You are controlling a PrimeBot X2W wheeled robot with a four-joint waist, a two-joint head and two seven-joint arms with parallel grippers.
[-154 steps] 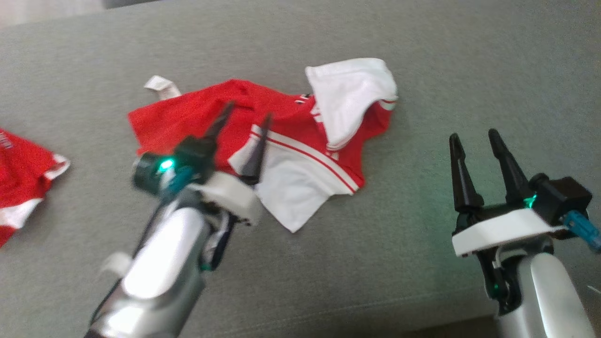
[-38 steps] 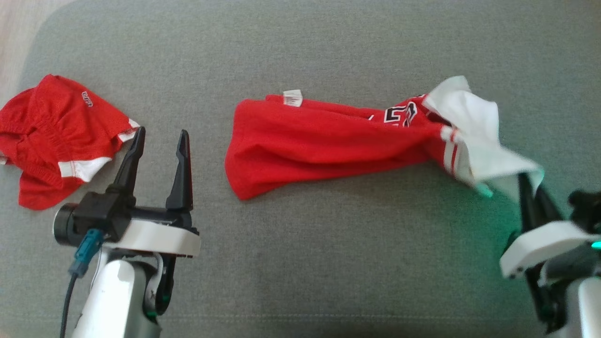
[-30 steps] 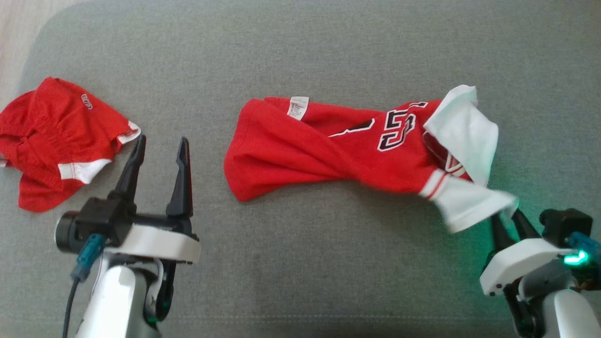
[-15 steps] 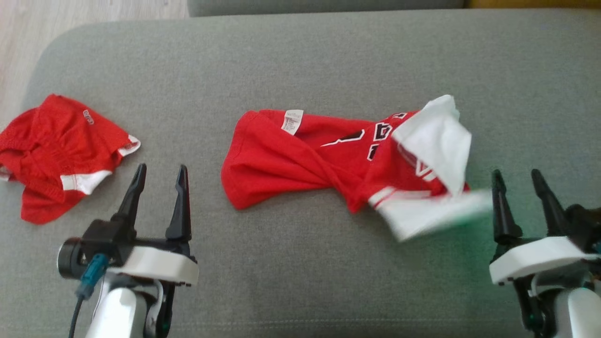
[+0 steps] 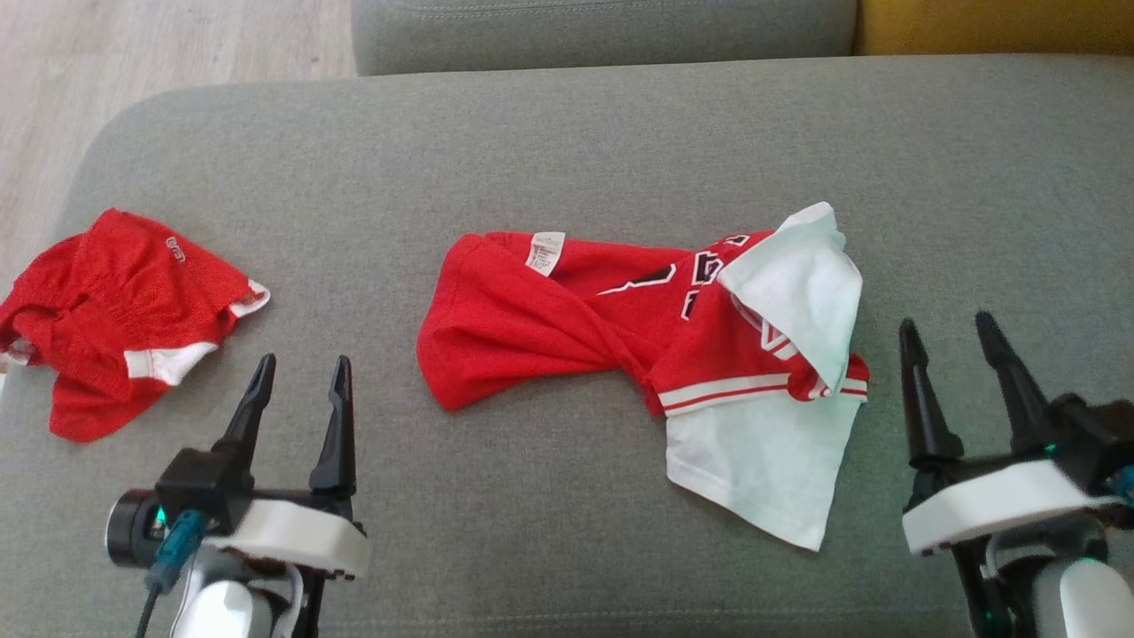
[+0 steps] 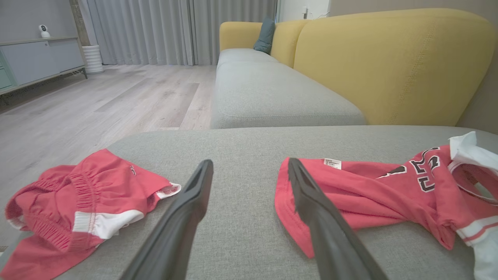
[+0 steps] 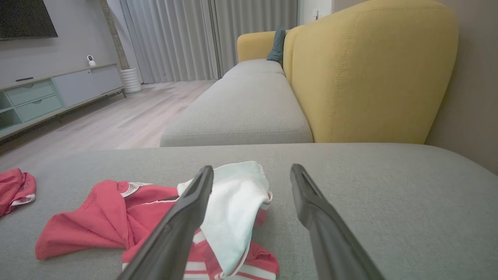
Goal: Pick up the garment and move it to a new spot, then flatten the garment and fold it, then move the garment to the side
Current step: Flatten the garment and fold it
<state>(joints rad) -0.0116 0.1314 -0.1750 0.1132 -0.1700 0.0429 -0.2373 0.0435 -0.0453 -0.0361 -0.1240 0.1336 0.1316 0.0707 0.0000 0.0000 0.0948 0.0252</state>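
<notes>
On sofa cushion (image 5: 567, 142), jersey (image 5: 549, 319) lies twisted, limp, light; I'd pinch hem corners. Left gripper (image 5: 303, 361), right gripper (image 5: 946, 321): spread wide, empty.

jersey (image 5: 567, 319) red/wht, blk nos | shorts (image 5: 124, 310) red/wht | cushion (image 5: 549, 151) gry

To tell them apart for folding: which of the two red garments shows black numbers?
The jersey in the middle of the cushion, with a white label. The shorts on the left have just a small logo and white trim.
</notes>
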